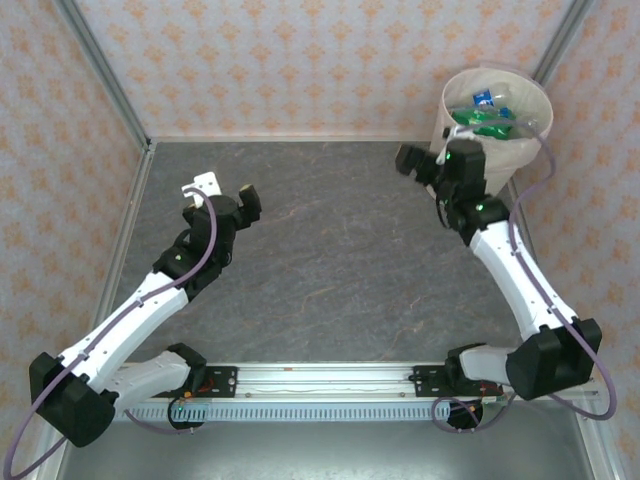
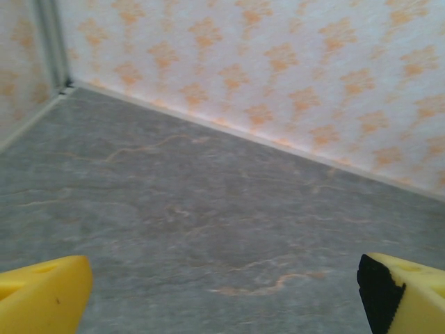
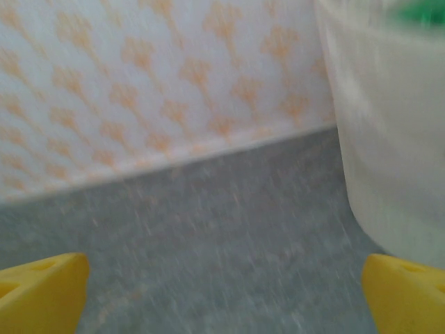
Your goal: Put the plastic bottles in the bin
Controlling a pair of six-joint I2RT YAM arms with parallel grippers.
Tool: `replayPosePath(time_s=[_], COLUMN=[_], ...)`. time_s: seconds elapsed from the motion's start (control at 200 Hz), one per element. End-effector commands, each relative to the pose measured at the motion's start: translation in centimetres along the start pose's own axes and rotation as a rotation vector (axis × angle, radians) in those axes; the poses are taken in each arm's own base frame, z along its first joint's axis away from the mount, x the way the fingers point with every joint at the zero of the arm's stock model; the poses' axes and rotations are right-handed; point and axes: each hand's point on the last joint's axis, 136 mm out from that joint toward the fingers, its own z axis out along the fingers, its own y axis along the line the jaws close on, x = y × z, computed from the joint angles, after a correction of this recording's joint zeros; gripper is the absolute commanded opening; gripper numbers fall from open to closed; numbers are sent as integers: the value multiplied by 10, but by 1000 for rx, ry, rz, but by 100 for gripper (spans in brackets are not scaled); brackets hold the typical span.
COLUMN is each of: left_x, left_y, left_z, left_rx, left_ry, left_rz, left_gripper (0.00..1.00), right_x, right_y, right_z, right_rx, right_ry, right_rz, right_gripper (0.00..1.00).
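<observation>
Yellow wedge-shaped pads of the left gripper stood wide apart with nothing between them. The right gripper was spread the same way, also empty, with the bin just beside it at three o'clock. Seen from above, the bin stood at one o'clock on the table, and the bottles lay inside it. I judged the task done, as far as could be seen. The bin was round, smooth cream plastic. The bottles were clear or green, some with blue caps. The table was matte grey, veined like stone.
</observation>
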Motion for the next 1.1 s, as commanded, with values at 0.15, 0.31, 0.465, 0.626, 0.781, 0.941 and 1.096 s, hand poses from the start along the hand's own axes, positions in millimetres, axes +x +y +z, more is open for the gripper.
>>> replayPosePath(time_s=[0.15, 0.31, 0.465, 0.626, 0.781, 0.941, 1.096], left_x=[46, 66, 79, 94, 98, 86, 70], left_y=[82, 114, 134, 151, 152, 153, 145], left_z=[-5, -11, -11, 7, 32, 55, 69], left_rx=[-267, -338, -349, -374, -365, -339, -264], left_ry=[-68, -150, -238, -220, -172, -193, -265], left_rz=[116, 138, 141, 120, 147, 121, 121], left_gripper=[99, 99, 99, 99, 100, 100, 100], right_x=[73, 114, 133, 140, 126, 116, 120], right_y=[-42, -91, -127, -139, -139, -141, -150], right_z=[-3, -9, -13, -9, 0, 8, 19], right_rx=[88, 245, 406, 400, 358, 314, 312], right_ry=[-135, -203, -233, -281, -330, -379, -355], right_rz=[-62, -115, -200, -182, -201, -175, -152], right_gripper=[100, 100, 100, 100, 100, 100, 100])
